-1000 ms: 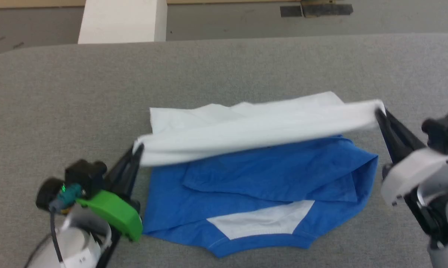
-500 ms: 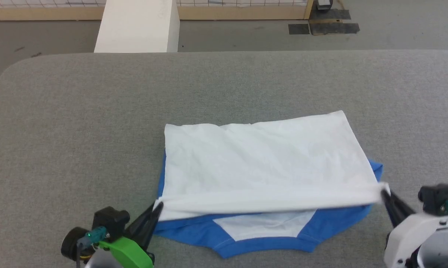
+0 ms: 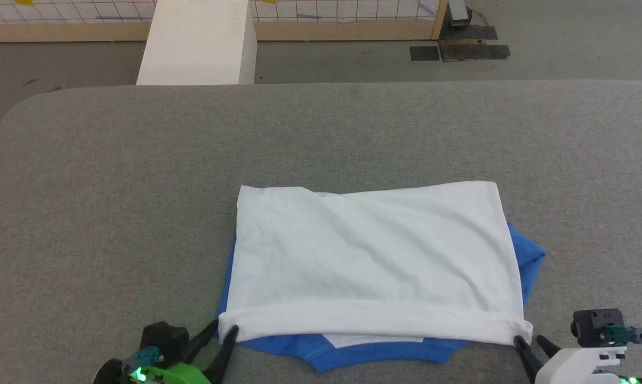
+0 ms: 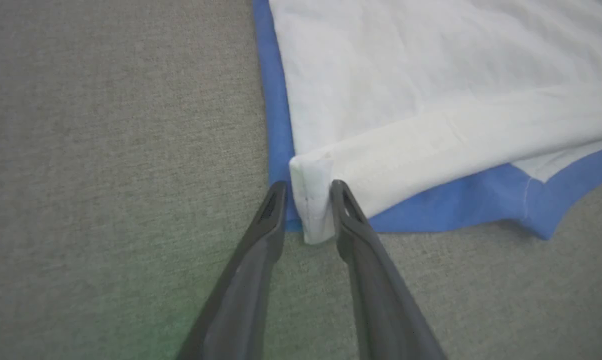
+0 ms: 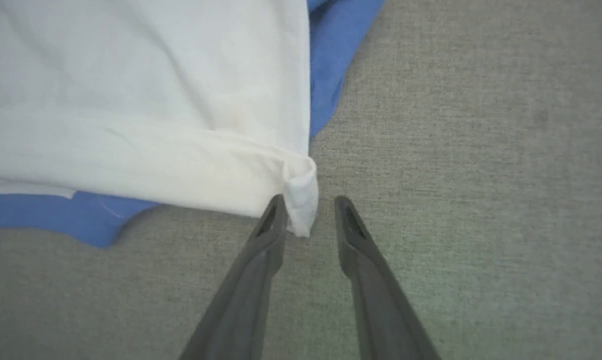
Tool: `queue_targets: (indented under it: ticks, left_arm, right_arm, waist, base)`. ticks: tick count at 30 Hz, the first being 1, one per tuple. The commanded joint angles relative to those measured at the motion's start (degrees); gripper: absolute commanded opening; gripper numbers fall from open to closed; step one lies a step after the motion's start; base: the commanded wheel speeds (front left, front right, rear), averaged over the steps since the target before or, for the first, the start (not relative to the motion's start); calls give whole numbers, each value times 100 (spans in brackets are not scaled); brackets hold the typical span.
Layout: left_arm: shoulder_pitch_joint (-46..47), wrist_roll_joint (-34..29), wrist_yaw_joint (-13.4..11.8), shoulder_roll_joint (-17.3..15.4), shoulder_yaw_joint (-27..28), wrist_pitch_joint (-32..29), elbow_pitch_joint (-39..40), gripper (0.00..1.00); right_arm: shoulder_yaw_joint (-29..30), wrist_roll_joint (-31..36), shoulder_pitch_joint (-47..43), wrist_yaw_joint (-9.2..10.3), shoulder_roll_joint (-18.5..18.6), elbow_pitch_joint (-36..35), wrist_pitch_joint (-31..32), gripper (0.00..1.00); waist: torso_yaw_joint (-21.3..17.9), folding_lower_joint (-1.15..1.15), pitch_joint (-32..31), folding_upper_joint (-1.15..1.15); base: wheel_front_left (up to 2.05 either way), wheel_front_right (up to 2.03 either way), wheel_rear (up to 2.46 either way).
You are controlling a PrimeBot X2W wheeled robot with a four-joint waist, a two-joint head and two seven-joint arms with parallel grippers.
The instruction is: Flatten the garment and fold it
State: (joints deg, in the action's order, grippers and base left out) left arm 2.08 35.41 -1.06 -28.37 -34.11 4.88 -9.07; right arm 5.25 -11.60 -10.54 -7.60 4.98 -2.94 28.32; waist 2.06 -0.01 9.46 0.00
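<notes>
Lowered and let go. Half a second back, pinched the white hem (image 3: pixel 374 322) of the blue-and-white shirt (image 3: pixel 369 256) at both corners and drew it, stretched taut, over the blue sleeves. Now parted the fingers of the left tool (image 3: pixel 225 326) and the right tool (image 3: pixel 529 340) alike.

Left one hem corner lying slack between the left tool's open fingers, as seen from that wrist. Left the other corner resting against the right tool's finger nearer the shirt, with bare grey bench (image 3: pixel 113 186) showing inside the gap.

Spread the white body flat on the bench just ahead of both sets of fingertips, across the whole stretch between the two tools. Covered nearly all the blue, leaving only a rim of blue neckband (image 3: pixel 353 357) below the hem, between the tools, and a blue sleeve edge ahead of the right tool.

Judged done with this fold, bottom half brought over the shoulders. Likely next: backing both tools clear of the corners without dragging the hem, then smoothing or folding sideways.
</notes>
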Motion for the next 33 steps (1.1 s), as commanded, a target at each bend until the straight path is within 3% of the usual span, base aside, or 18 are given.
queue_targets:
  ticks: [1, 7, 13, 19, 25, 33]
  left_arm:
    - [-135, 71, -27, 6, 27, 25, -39, 100]
    - [-357, 125, -230, 18, 229, 430, 48, 100]
    - [-225, -75, -560, 174, 637, 916, 338, 100]
    - [190, -369, -717, 517, 1215, 1006, 390, 100]
    - [581, -983, -594, 962, 1733, 1010, 302, 100]
    - [987, -1518, -191, 1308, 2122, 1011, -138, 100]
  right_arm:
    - [15, -46, -75, 11, -21, 4, 33, 100]
    - [248, -152, -213, 11, -137, -276, -212, 100]
    - [547, -388, -39, 11, -204, -611, -990, 100]
    - [683, -635, 531, 11, -209, -130, -1776, 100]
    - [728, -546, 1172, 11, -209, 783, -1953, 100]
    - [828, -403, 1914, 11, -210, 2120, -1470, 100]
  waist:
    - [-6, 1, -55, 0]
    - [58, 1, -225, 0]
    - [159, 1, -349, 0]
    - [178, 1, -435, 0]
    - [203, 1, -489, 0]
    - [185, 1, -484, 0]
  base:
    - [0, 0, 0]
    - [0, 0, 0]
    - [0, 0, 0]
    - [0, 0, 0]
    - [0, 0, 0]
    - [0, 0, 0]
